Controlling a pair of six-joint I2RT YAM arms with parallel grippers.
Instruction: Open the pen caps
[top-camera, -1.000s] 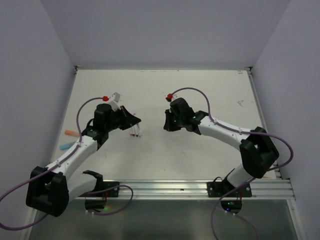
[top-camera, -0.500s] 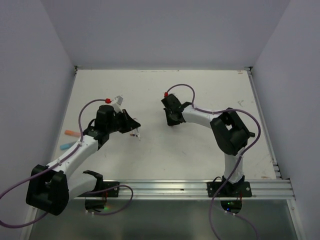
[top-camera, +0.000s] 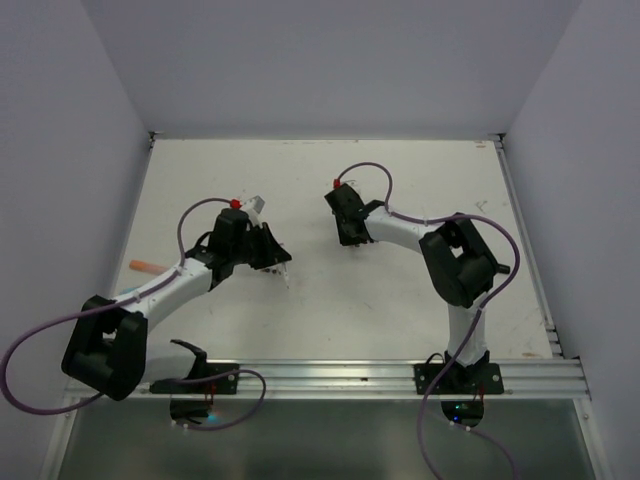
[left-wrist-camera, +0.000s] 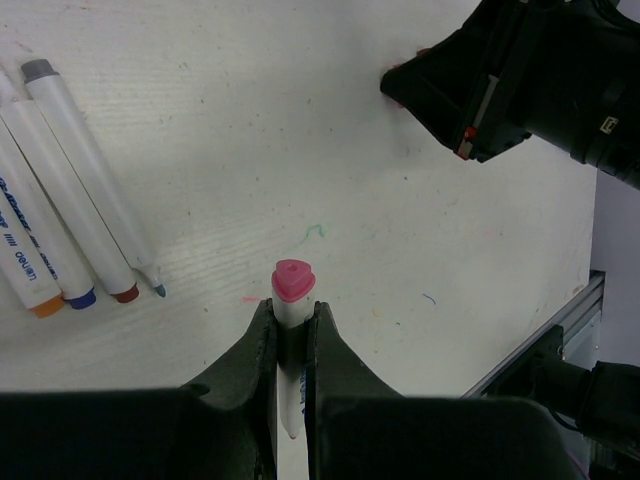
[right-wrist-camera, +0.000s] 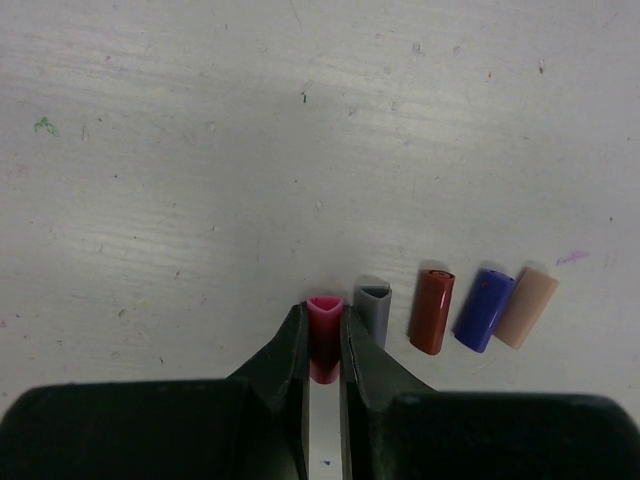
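- The whole table (top-camera: 400, 300) is taken in by the top view from above and behind the arm bases (top-camera: 445, 380). It is tilted down and forward, from far off.
- The left wrist view is set just behind the left claw (left-wrist-camera: 293, 318) and aimed along its fingers (left-wrist-camera: 262, 350) at the table, very near. A pink-ended pen (left-wrist-camera: 294, 285) is seen clamped between the tips.
- The right claw (left-wrist-camera: 405, 85) is caught ahead and right of that claw, so this patch is shared with the top view.
- The right wrist view is set likewise behind its own claw, close above the table. A pink cap (right-wrist-camera: 323, 320) is seen pinched there, with a row of caps (right-wrist-camera: 432, 310) just right of the claw.
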